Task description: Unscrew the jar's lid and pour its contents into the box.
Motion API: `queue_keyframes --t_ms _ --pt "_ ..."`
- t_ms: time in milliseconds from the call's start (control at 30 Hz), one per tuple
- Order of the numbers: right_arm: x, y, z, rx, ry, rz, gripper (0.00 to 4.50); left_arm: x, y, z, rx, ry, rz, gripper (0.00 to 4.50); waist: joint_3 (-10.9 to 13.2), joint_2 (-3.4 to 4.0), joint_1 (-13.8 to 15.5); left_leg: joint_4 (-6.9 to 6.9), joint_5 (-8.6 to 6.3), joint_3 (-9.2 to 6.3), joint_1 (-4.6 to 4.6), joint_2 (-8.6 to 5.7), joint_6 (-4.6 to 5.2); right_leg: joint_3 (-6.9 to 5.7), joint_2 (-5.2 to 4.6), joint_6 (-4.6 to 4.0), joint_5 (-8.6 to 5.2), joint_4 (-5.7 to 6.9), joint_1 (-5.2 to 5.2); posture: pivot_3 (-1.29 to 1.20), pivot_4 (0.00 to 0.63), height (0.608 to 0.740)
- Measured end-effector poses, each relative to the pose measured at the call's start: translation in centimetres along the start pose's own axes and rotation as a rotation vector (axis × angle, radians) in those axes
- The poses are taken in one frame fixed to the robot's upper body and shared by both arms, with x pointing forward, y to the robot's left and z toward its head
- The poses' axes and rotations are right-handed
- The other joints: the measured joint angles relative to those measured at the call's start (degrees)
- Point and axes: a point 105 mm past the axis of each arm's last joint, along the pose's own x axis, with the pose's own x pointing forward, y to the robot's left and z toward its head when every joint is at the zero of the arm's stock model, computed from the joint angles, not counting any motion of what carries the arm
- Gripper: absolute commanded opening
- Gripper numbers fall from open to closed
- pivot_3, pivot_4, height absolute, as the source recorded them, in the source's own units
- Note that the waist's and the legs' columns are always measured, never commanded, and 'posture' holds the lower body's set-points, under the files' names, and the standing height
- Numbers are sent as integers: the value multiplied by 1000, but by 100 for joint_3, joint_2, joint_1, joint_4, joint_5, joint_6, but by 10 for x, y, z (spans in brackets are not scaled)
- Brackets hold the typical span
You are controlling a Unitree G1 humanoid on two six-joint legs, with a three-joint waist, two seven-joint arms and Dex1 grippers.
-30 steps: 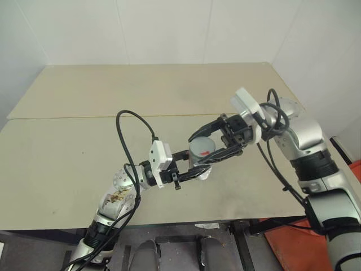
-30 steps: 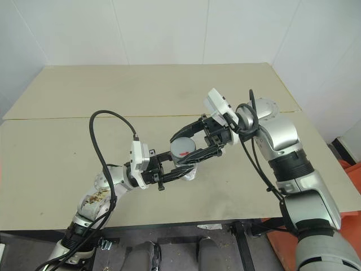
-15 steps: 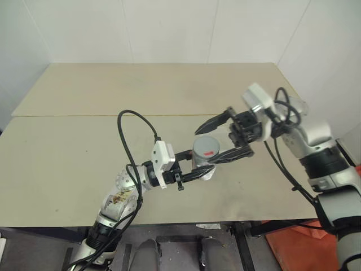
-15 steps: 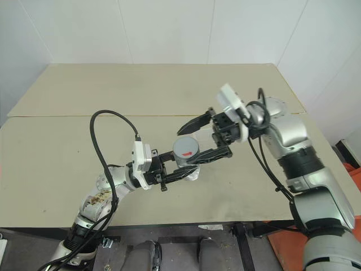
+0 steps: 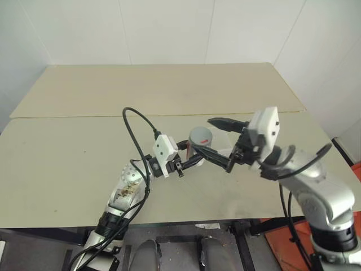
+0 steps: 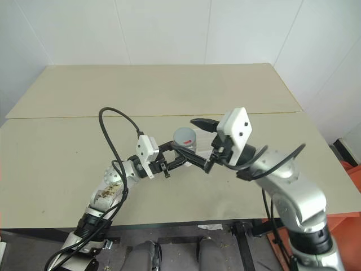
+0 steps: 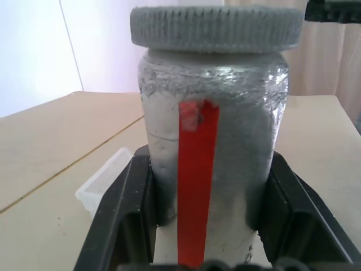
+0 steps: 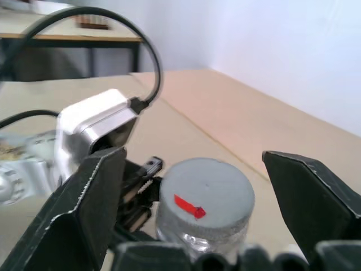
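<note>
Left tool clamped on jar, held above surface; right tool now spread wide, released from lid, lid still on; likely regripping for another twist.

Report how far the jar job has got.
Done: the left gripper is shut on the jar and holds it above the table.
In hand: the right gripper is open, its fingers either side of the lid, which is on the jar.
Left: unscrewing the lid, then pouring into the box.
</note>
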Motion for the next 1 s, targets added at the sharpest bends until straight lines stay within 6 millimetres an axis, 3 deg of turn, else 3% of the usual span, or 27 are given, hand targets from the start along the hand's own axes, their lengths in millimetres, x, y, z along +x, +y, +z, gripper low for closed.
queue_keyframes --t_ms 100,233,1000 --pt "12 8 0 28 -24 -134 4476 2 4 -3 9 9 11 1943 0 0 -12 0 0 -2 2 1 1 0 2 -2 1 2 0 0 150 740" --pt "20 2 -5 -43 25 -255 4476 6 7 -1 17 -2 13 1943 0 0 3 0 1 -1 -1 -1 1 0 -1 -4 2 -6 3 0 150 740" --pt "28 -3 -29 6 88 -307 4476 3 11 -1 14 -9 56 1943 0 0 -8 -10 0 -2 -8 1 2 -3 1 -15 16 -31 5 0 150 740"
